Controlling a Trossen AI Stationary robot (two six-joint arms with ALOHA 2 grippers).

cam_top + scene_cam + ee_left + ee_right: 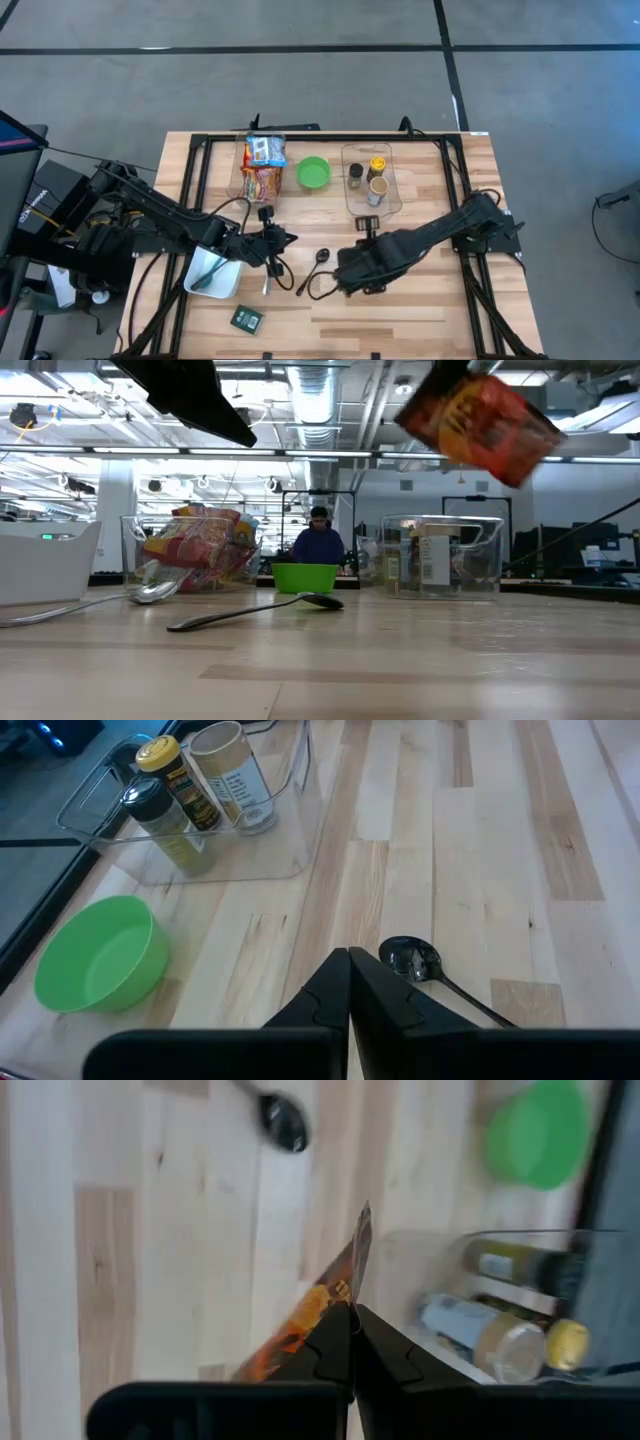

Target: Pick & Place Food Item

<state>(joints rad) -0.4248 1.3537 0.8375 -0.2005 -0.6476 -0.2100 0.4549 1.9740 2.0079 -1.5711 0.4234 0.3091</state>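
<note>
Wooden table (420,310), centre frame: right gripper (350,1315) clamped on orange snack packet (478,422), lifted near clear bin (373,180). Left gripper (348,960) closed, empty, beside black spoon (415,960).

In the high view my table (420,310) fills the lower middle of the frame; along its upper edge sit a bin of snack packets (262,165) at left, a bowl (313,173) just right of it, and a bin of jars (371,178) further right. Below the bowl, mid-frame, a spoon (316,262) lies between my left gripper (285,240) and my right gripper (352,283), which pinches a snack pouch (480,422). Lower left sits a tray (212,274), with a small packet (246,319) below it
</note>
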